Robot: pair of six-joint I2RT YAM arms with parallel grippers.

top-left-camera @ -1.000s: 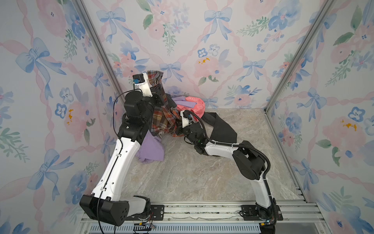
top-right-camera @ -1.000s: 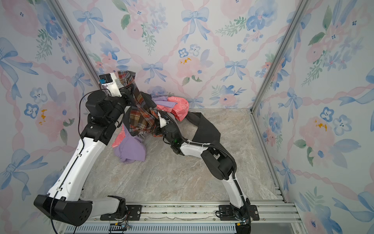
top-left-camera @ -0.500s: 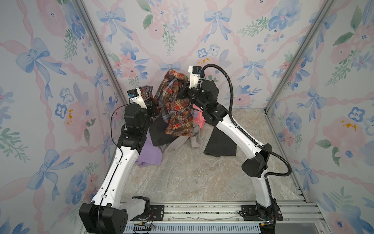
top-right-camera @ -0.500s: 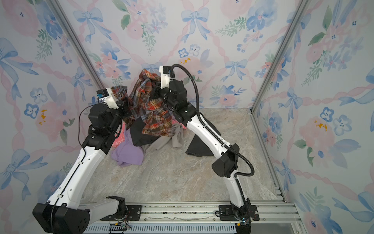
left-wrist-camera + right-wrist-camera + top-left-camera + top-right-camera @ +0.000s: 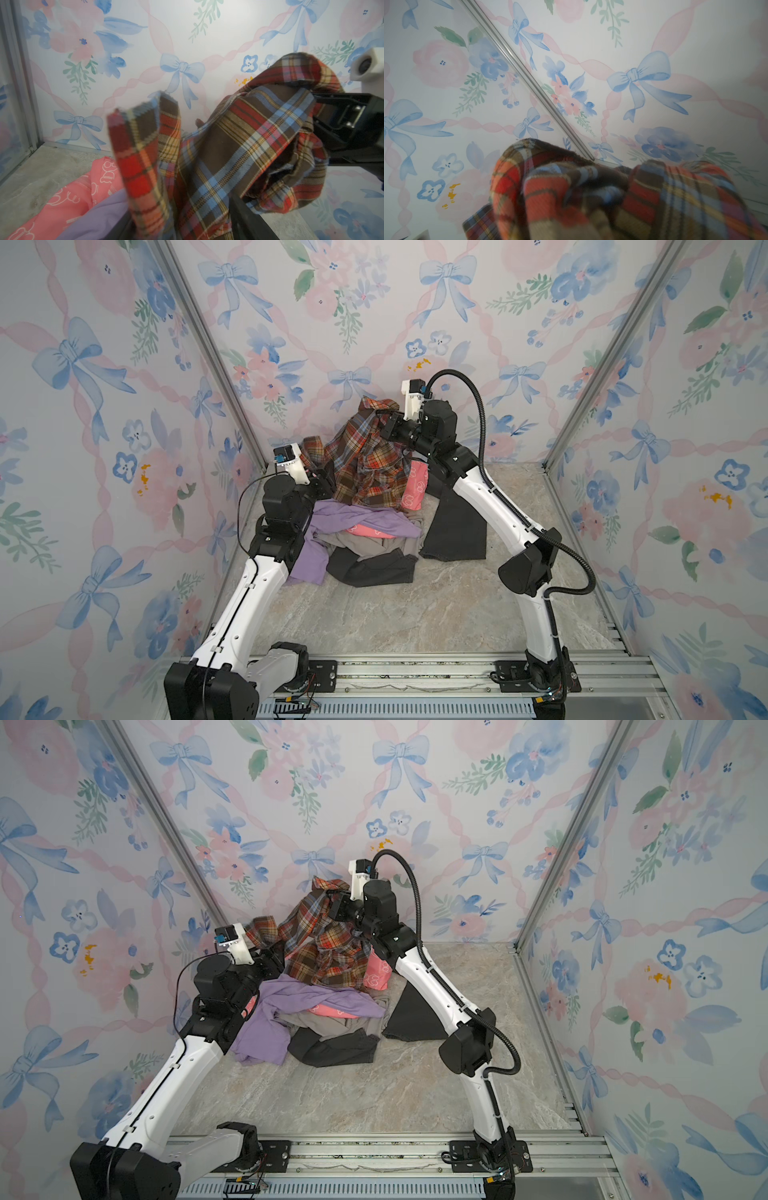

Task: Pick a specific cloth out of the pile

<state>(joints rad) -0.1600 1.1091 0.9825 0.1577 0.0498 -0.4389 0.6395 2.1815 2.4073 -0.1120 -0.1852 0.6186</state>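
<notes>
- Right end effector (image 5: 383,425): raised near the back wall and clamped on a bunched upper fold of the cloth (image 5: 365,464). The left wrist view shows its black fingers (image 5: 332,97) pinching the plaid fabric.
- The cloth: a plaid shirt in orange-red, brown, blue and white checks. It hangs from the right end effector above the back of the pile (image 5: 361,543), and its lower edge rests on the garments beneath. One flap stretches sideways toward the left end effector (image 5: 325,480).
- Left end effector: raised, at the left edge of the pile. In the left wrist view its two dark fingers (image 5: 247,220) stand well apart, and a strip of plaid lies loosely between them, unpinched.
- The pile: spread on the marbled tabletop (image 5: 395,614) toward the back.
- Lilac garment (image 5: 357,518): lies across the front of the pile, directly under the plaid hem.
- Coral-pink garment (image 5: 413,489): white-printed, showing just beside the cloth and beneath the lilac layer.
- Dark grey garments (image 5: 455,526): lie at the front and right side of the pile, flat on the tabletop.
</notes>
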